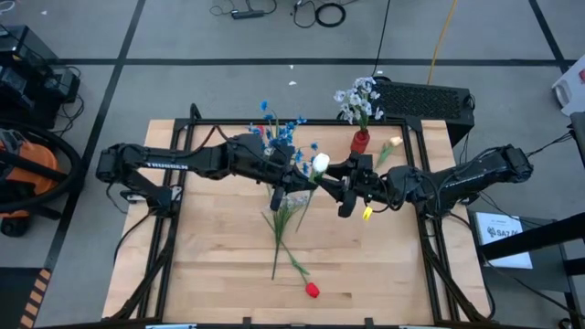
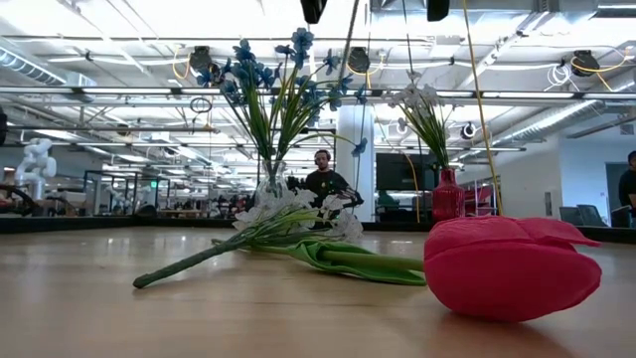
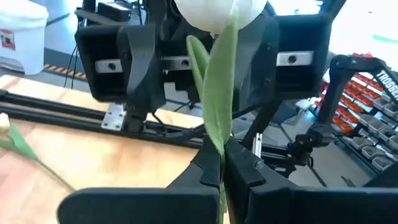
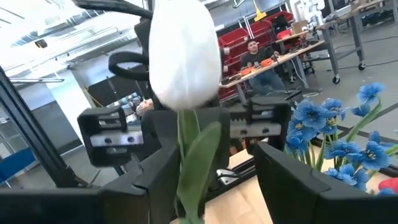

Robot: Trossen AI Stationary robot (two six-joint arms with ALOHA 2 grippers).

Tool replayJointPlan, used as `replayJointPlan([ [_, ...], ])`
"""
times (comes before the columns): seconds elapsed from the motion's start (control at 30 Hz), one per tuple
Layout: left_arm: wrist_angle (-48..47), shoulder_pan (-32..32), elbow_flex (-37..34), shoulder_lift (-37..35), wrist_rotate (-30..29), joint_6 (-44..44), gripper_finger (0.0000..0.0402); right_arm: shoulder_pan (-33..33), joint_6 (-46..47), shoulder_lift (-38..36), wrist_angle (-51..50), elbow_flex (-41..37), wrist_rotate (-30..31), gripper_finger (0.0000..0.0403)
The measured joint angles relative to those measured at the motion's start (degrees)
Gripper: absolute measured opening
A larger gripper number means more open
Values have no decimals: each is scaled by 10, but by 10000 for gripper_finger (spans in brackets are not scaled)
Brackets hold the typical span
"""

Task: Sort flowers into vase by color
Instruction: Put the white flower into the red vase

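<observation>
The left end effector (image 3: 214,168) is clamping the green stem of a white tulip (image 1: 320,163) above the middle of the wooden worktop (image 1: 219,256), its fingers (image 3: 245,168) pressed together on the stem just below a long leaf. The right end effector (image 4: 205,180) is facing it from the other side of the tulip, with its fingers (image 4: 283,174) standing apart on either side of the stem and not gripping it. The tulip's bloom is standing upright between the two arms.

Just behind the tulip, blue flowers (image 1: 279,128) are standing in a clear vase (image 2: 270,186). Beside that, pale white-lilac flowers (image 1: 358,99) are sitting in a red vase (image 1: 360,142). Nearer the front edge than the tulip, a loose bunch of pale flowers (image 2: 288,214) is lying flat on the worktop, and a red tulip (image 1: 312,290) is lying beyond that bunch, closest to the front edge. A cream bud (image 1: 395,142) is resting just beside the red vase.
</observation>
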Motion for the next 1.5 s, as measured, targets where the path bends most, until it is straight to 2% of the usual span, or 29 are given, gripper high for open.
replayJointPlan([
  [0.13,-5,0,0,2,1,-2,1,-3,-7,6,-2,0,-1,171],
  [0.27,-6,1,0,2,1,5,1,-3,-13,22,0,0,-3,130],
  [0.4,-10,1,-1,2,-10,11,9,-3,-35,37,8,0,-4,75],
  [0.53,-12,1,-1,2,-16,11,36,-3,-58,39,22,1,-3,12],
  [0.7,-38,3,0,1,-18,12,82,-3,-66,32,13,-1,2,10],
  [0.9,-70,21,-1,-9,5,11,127,0,-53,0,-54,-1,68,4],
  [1.0,-94,39,-1,-39,24,11,131,9,-26,-21,-103,-1,106,3],
  [1.3,-161,100,0,-171,20,13,132,31,36,-131,-291,0,257,1],
  [1.4,-209,120,0,-221,-7,34,132,31,41,-169,-342,0,293,1],
  [1.5,-265,131,0,-266,-68,60,132,27,33,-201,-385,0,335,1],
])
